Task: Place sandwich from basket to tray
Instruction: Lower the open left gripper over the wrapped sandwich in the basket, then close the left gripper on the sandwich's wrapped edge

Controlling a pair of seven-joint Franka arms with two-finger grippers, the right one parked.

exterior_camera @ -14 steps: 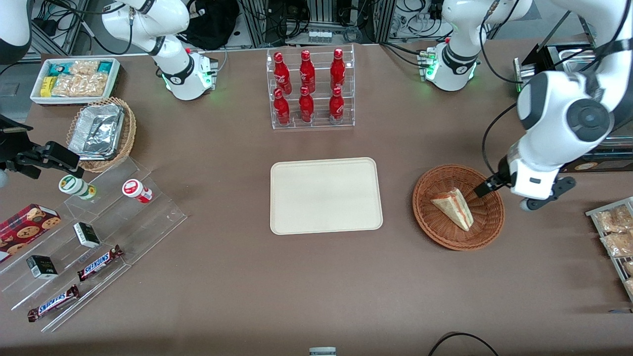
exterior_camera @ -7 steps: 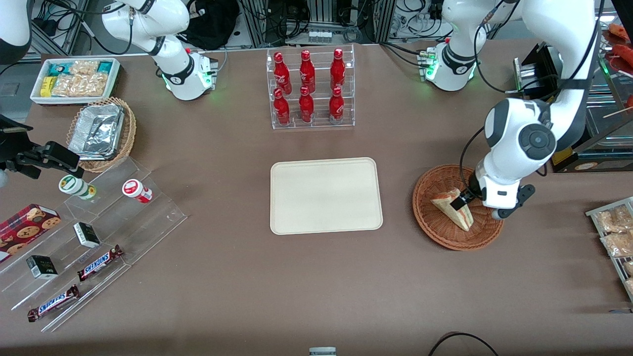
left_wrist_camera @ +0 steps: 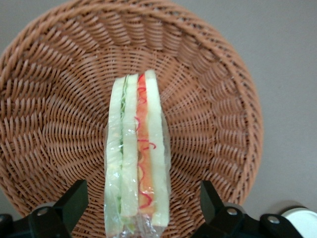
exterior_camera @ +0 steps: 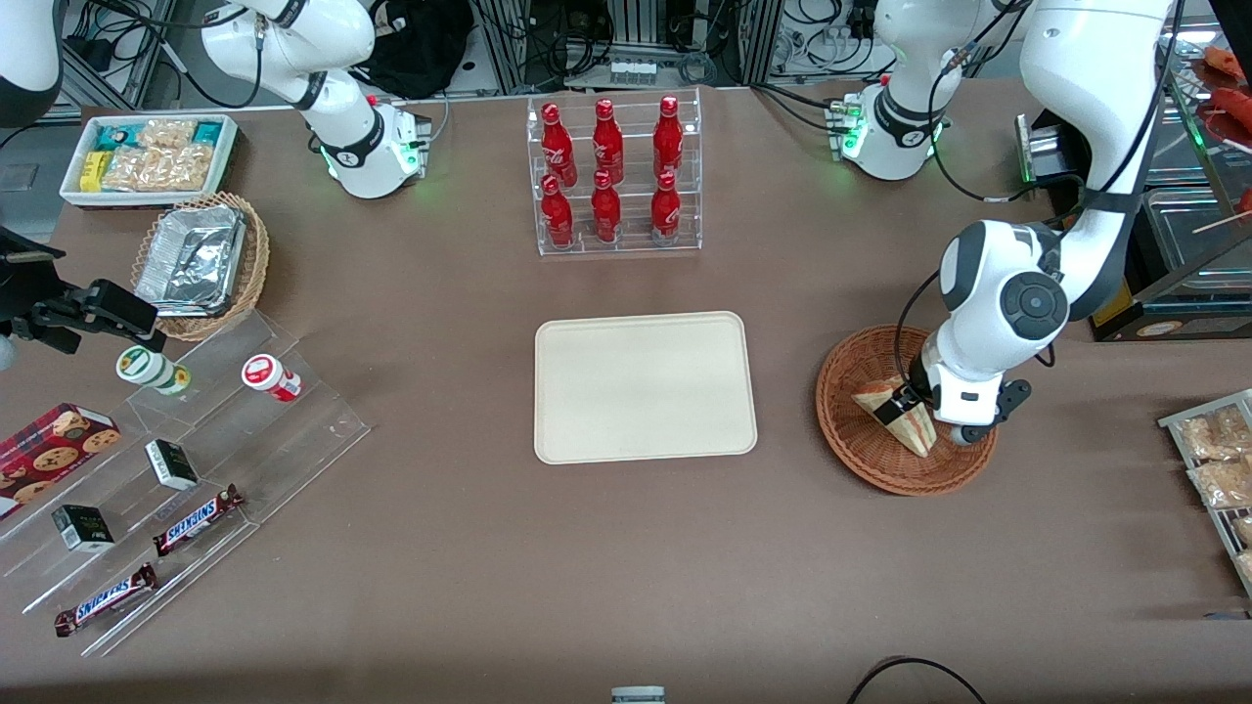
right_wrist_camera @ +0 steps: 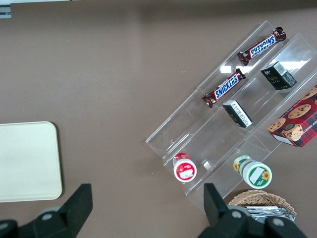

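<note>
Over basket (exterior_camera: 885, 467), open jaws straddling sandwich (left_wrist_camera: 137, 158)

Claw (left_wrist_camera: 141, 210) straddles the sandwich (left_wrist_camera: 137, 163) with gaps either side, basket (left_wrist_camera: 59, 99) rim low.

Six red bottles (exterior_camera: 606, 171) (two Snickers (exterior_camera: 199, 518))

Wrapped sandwich (left_wrist_camera: 136, 158) in basket (left_wrist_camera: 59, 99)
</note>
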